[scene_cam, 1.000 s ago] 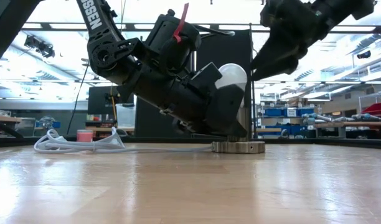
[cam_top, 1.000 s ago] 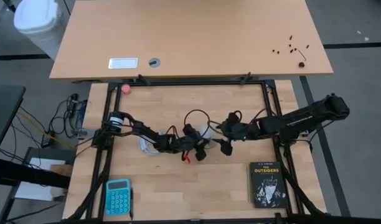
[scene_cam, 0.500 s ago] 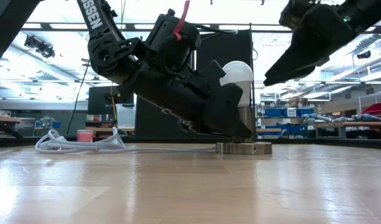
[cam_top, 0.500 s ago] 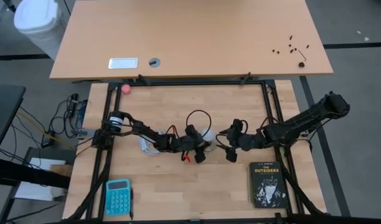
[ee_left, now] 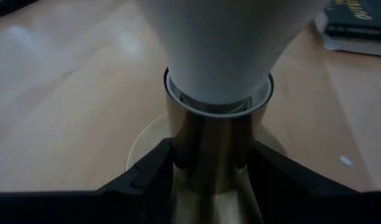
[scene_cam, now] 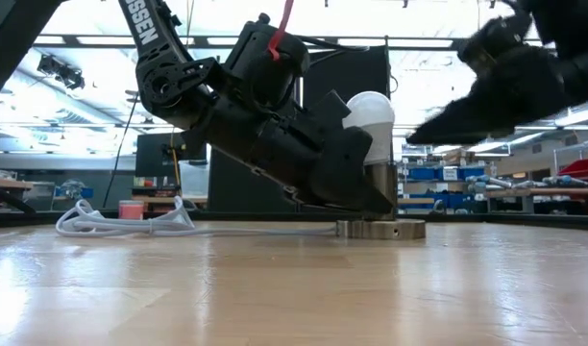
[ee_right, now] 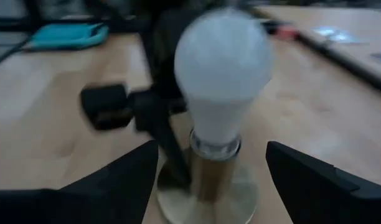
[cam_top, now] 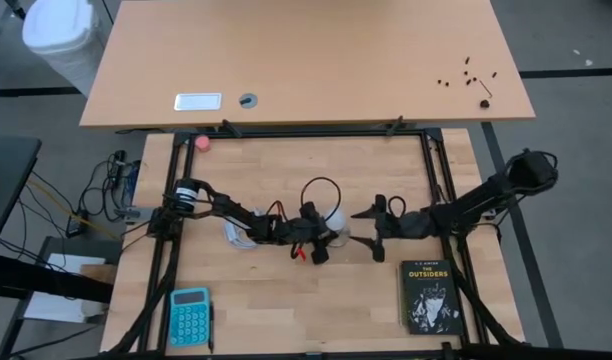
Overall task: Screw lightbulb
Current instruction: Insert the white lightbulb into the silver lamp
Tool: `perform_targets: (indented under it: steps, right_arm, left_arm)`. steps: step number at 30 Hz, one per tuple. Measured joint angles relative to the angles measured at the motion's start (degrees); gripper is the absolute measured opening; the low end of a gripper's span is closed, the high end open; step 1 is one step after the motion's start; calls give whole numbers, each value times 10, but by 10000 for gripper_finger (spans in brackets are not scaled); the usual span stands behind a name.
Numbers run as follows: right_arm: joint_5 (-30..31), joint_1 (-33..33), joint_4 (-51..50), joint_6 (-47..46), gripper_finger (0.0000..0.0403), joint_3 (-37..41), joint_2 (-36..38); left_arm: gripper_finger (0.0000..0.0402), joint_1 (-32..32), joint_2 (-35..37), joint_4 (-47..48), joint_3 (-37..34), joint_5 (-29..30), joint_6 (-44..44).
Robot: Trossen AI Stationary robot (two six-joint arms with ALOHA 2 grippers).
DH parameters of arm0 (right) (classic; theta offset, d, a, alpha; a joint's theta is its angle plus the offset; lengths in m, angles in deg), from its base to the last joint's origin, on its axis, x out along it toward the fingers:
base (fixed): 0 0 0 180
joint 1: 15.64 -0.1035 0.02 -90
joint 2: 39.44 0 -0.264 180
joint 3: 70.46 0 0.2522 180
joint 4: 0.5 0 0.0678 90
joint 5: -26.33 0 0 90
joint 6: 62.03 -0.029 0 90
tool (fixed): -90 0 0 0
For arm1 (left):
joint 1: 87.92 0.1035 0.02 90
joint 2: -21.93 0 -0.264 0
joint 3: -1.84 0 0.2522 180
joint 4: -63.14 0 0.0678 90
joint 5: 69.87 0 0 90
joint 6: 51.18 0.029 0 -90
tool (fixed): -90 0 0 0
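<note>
On the light wooden table (cam_top: 286, 310), my left pincer (ee_left: 206, 165) clamps the brass socket stem (scene_cam: 379, 192). My right pincer (ee_right: 212, 168) hangs released beside the frosted white pear-shaped lightbulb (scene_cam: 371, 125), which stands upright in that socket.

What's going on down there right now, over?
Left gripper shut on socket stem. Right gripper open, clear of bulb. Bulb upright in socket. Nothing in the way.
</note>
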Motion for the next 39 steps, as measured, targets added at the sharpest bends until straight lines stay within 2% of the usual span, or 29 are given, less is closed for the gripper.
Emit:
perform_targets:
  steps: [2,13,18,21,25,32,39]
  right_arm:
    - [-67,28,27,11,309,21,0]
    - [-312,170,114,82,309,46,0]
    - [-386,227,119,112,309,46,-11]
    - [-419,275,131,127,309,46,-46]
    - [-497,318,208,111,309,46,-103]
    - [-526,321,299,103,309,43,-197]
    - [-548,305,399,53,309,43,-285]
  left_arm:
    - [188,0,0,0,0,-19,14]
    - [188,1,0,-13,-1,-68,38]
    - [188,2,-1,-18,-1,-84,48]
    - [188,2,-1,-18,-1,-85,47]
    - [188,2,-1,-19,-1,-85,44]
    - [188,0,-1,-20,-1,-94,42]
    - [188,0,-1,-20,-1,-103,43]
